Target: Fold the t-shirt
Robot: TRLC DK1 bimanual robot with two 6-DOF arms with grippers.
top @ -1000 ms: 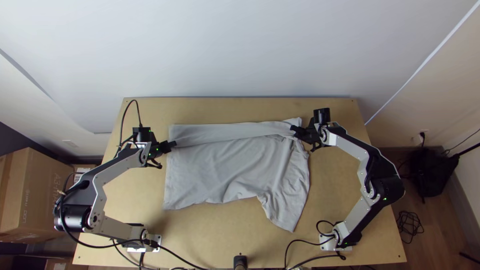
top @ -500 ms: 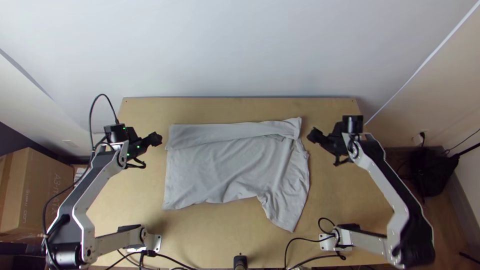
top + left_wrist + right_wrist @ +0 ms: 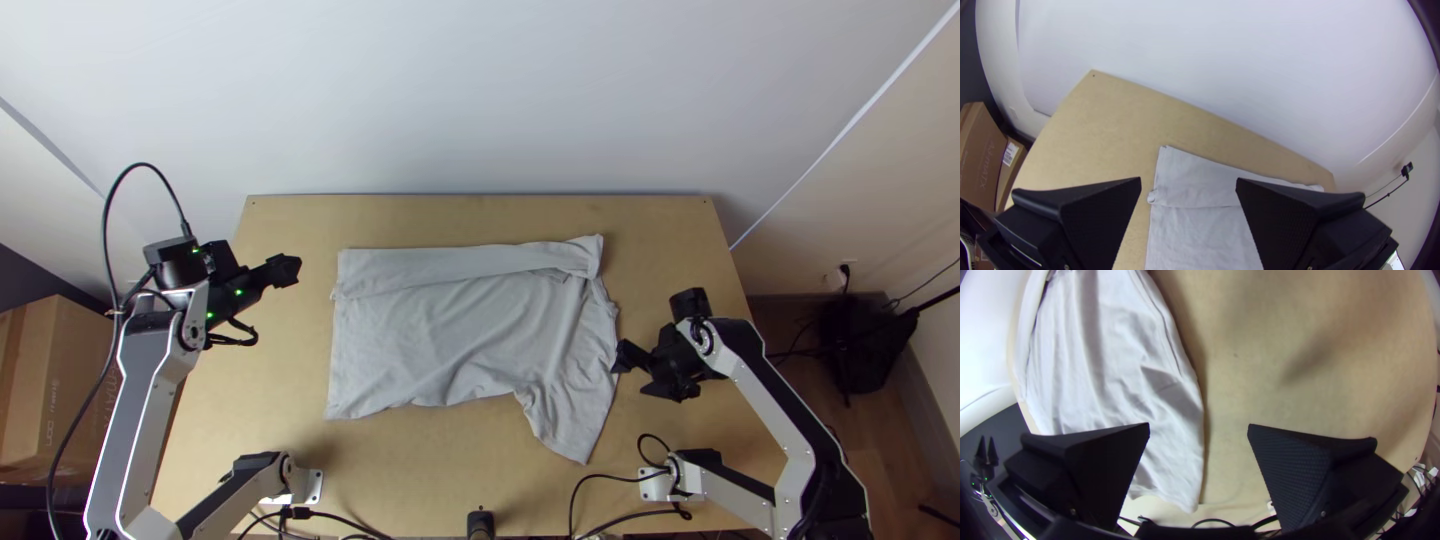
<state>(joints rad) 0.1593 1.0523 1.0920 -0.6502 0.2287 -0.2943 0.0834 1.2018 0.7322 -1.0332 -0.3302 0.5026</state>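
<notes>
The t-shirt (image 3: pixel 460 335) lies on the bench (image 3: pixel 680 240), with the left gripper (image 3: pixel 1189 180) and the right gripper (image 3: pixel 1199 427) at its two sides, both open. Better pinch the sleeve (image 3: pixel 572 425) low, then fold inward slowly.

Grey-and-white links (image 3: pixel 135 410) meet black drum-shaped joints (image 3: pixel 178 262), with looping black cables (image 3: pixel 145 165), green lights (image 3: pixel 238 292) and probably small screws (image 3: pixel 1073 512).

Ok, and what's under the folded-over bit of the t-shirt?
The main part of the t-shirt comes out from under the folded strip at its near edge. Further in is covered, so I can't tell what's there.
</notes>
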